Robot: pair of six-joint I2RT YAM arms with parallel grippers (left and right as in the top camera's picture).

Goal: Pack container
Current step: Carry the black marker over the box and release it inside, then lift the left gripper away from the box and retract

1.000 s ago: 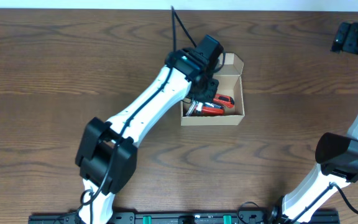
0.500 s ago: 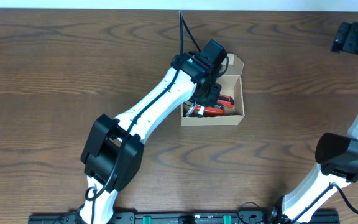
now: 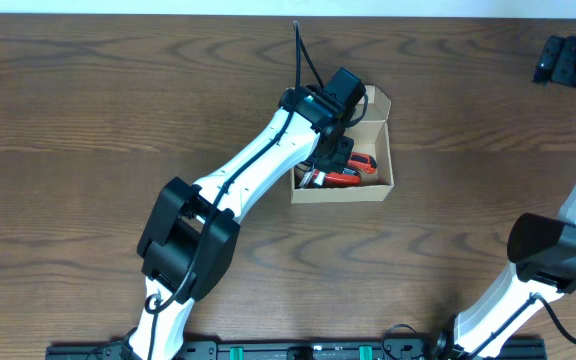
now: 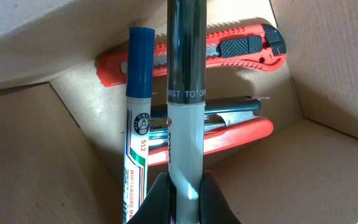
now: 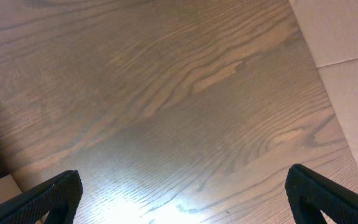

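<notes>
The container (image 3: 386, 146) is an open tan cardboard box at the table's middle back, its flap lid raised at the far side. Inside lie a red utility knife (image 4: 241, 50), red-handled pliers (image 4: 235, 134) and a blue-capped whiteboard marker (image 4: 137, 130). My left gripper (image 4: 185, 199) is inside the box, shut on a black and white pen (image 4: 185, 93) that points into it over the other items. In the overhead view the left gripper (image 3: 336, 150) covers the box's left half. My right gripper (image 5: 182, 196) is open and empty over bare wood, far right.
The box's cardboard walls (image 4: 30, 162) close in on both sides of the left gripper. The right arm's base (image 3: 558, 250) stands at the right front. A tan cardboard surface (image 5: 347, 74) shows at the right edge of the right wrist view.
The left arm has shifted slightly lower into the box with the pen. The right arm has not moved.
</notes>
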